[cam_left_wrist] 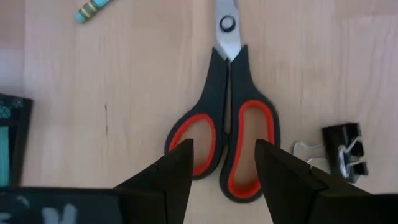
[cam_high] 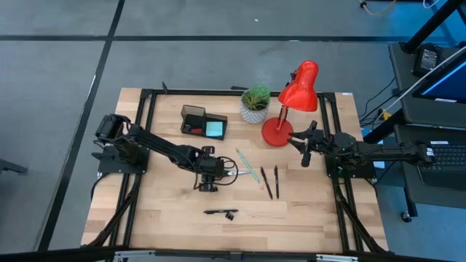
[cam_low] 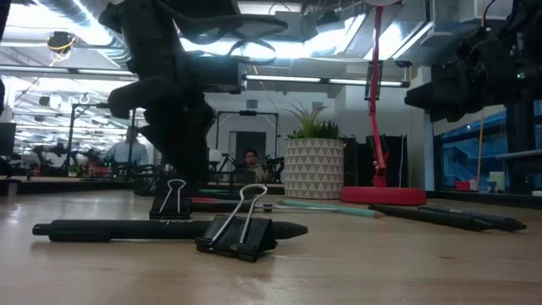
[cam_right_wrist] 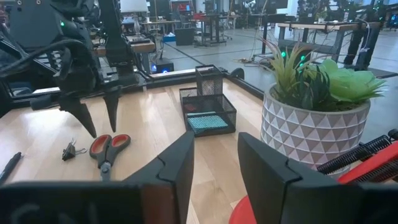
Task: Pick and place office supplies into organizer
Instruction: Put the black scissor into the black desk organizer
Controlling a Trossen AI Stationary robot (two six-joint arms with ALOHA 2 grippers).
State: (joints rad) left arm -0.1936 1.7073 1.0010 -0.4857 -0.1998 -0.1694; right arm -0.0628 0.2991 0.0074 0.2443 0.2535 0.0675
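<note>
Mid-counter, the red-handled scissors (cam_left_wrist: 225, 124) lie flat under the left pincer (cam_left_wrist: 224, 171), its fingers apart and holding nothing.
Glossy black-and-red plastic loops, steel blades, pale wood grain; a black binder clip (cam_left_wrist: 344, 149) nearby. The right pincer (cam_right_wrist: 214, 168) waits half-apart, empty, beside the lamp (cam_high: 291, 102).

Stuff you can't really make out here

From overhead the scissors (cam_high: 209, 177) are partly hidden under the left gripper (cam_high: 209, 186), and in the left wrist view their blade tips run off the picture's edge. The teal pencil (cam_left_wrist: 93, 9) is cut off there too, only one end shows. Whatever sits inside the organizer (cam_high: 203, 124) is too small to tell from above, apart from a light-blue square. In the low view the lamp (cam_low: 375, 102) loses its head past the top edge, and the people in the room behind are just blurs.
</note>
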